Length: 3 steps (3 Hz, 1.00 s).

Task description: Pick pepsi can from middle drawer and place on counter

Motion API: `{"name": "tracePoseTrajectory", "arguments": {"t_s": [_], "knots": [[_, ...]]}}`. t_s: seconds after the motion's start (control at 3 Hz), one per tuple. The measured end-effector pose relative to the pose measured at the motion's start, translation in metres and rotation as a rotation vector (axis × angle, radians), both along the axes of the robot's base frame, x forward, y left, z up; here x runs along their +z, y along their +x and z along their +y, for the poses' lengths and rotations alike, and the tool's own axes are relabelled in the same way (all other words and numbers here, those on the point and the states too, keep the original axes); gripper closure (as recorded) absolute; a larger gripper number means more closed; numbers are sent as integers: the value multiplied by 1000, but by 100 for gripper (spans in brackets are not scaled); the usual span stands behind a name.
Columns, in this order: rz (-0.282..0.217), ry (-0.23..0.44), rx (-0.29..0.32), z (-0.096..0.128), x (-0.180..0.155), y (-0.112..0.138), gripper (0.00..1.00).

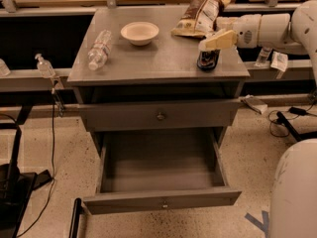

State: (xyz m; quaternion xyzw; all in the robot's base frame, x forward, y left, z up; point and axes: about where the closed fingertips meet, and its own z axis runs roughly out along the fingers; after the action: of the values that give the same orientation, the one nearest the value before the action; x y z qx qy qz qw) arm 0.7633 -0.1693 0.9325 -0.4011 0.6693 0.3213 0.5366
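Note:
The pepsi can stands upright on the counter, near its right front corner. My gripper reaches in from the right and sits right over the can's top, touching or almost touching it. The middle drawer is pulled out below the counter, and I see nothing inside it.
On the counter lie a clear water bottle at the left, a white bowl at the back and a snack bag behind the can. The upper drawer front with a brass knob is closed. Part of my white body is at the lower right.

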Motion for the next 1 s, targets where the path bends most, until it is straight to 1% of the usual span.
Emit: {"name": "tracePoseTrajectory", "arguments": {"t_s": [0.33,0.67,1.0], "knots": [[-47,72,77,5,15,-9,0],[-105,65,111,6,33,-16,0],[-192,18,80,-3,52,-19,0]]}}
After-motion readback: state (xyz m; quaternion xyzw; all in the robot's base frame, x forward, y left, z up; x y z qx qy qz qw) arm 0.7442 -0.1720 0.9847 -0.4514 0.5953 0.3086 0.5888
